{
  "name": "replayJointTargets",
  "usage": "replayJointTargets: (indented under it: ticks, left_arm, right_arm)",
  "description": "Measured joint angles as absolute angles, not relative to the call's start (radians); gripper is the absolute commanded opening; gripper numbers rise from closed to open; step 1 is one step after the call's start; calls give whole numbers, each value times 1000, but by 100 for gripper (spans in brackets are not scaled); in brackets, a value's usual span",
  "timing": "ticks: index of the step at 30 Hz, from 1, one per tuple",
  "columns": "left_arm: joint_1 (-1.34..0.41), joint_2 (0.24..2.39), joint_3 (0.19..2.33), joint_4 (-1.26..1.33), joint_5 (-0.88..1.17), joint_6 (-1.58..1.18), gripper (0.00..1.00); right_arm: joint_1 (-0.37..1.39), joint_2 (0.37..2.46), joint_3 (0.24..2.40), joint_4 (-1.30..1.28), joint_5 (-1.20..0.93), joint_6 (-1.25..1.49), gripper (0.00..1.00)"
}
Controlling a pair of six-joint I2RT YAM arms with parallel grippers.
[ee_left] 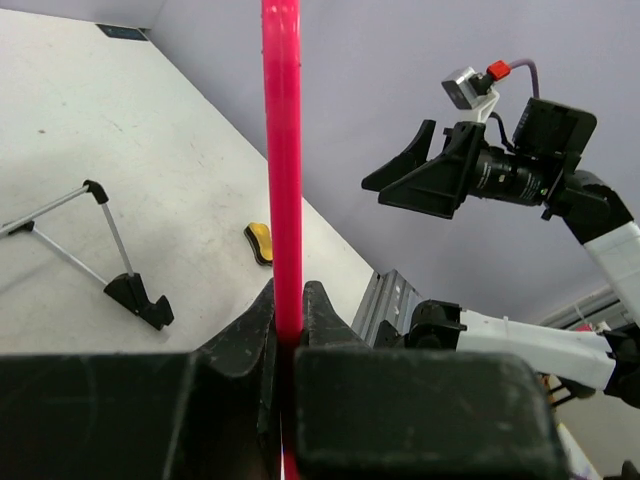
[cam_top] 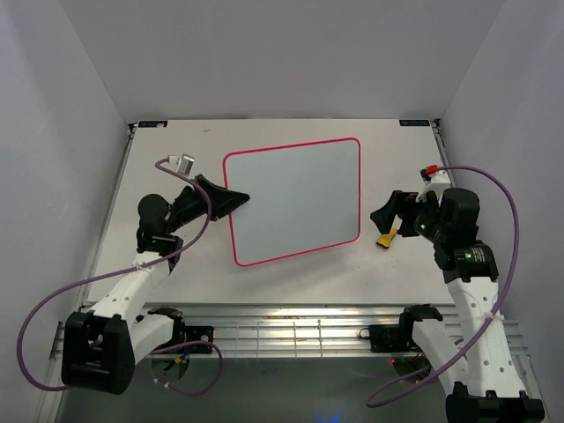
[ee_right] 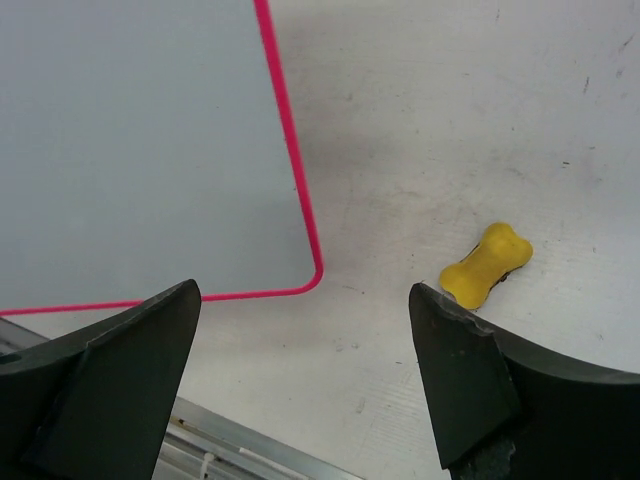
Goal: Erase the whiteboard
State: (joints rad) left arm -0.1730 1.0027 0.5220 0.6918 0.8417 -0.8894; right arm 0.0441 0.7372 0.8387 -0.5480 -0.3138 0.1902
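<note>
Rail (cam_top: 291, 333), whiteboard (cam_top: 295, 198), white table (cam_top: 397, 150), walls (cam_top: 264, 53)

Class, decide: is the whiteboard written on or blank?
Blank: the whiteboard shows no marks in the top or right wrist views.

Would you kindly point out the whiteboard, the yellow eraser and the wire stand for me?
whiteboard (cam_top: 295, 203): top view, centre of its white face.
yellow eraser (ee_right: 486, 264): right wrist view, middle of its body.
wire stand (ee_left: 138, 299): left wrist view, its black foot.
</note>
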Motion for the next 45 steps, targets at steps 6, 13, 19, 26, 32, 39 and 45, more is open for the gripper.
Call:
replayJointTargets:
  ticks: [6,13,19,26,32,39,45]
  left_arm:
    - [-103,1179,553,962,962,-933,0]
    - [10,1395,601,1192,1044,-1073,0]
    - [36,1555,704,1233,1110,-1097,0]
    - [38,1720,850,1266,1166,-1112,0]
    - [45,1803,895,1266,1201,-1119,0]
    - [49,1857,966,1272,1213,-1131,0]
    - [51,1883,989,1280,1217,-1132,0]
  right_arm:
    - [44,694,869,-605,-358,165,90]
    - [44,666,869,-628,-409,149,90]
    - [44,661,869,-625,-453,149,90]
    - [44,648,869,-618,-482,147,90]
    - [44,648,870,-618,-486,144,90]
    - [44,648,870,-618,-494,144,90]
    - [44,648,871,-619,-498,142,90]
